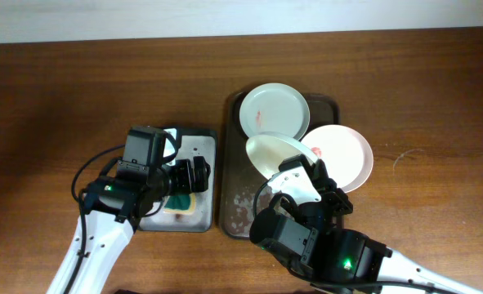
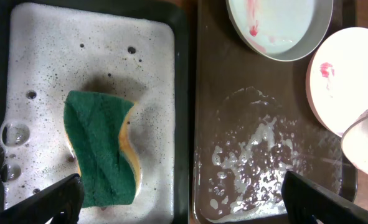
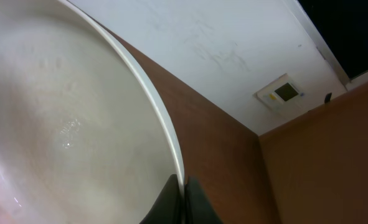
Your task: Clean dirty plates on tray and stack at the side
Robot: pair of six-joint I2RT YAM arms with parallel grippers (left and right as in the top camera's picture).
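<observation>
Held plate [image 1: 272, 152]: tilted above the tray [image 1: 234, 204], rim pinched by the right gripper [image 3: 185, 193], smears not discernible. Far plate [image 1: 275, 110] and right plate [image 1: 343, 155]: red-smeared, the latter partly covered, overhanging the tray's rim. Left gripper [image 2: 182, 183]: fingers spread, empty, above the sponge [image 2: 103, 146] in the foamy small tray [image 2: 96, 25].

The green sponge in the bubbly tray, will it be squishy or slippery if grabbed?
Probably squishy: the sponge looks like soft foam with a wavy edge. Likely slippery and heavier than it looks, since it sits in soapy suds.
</observation>
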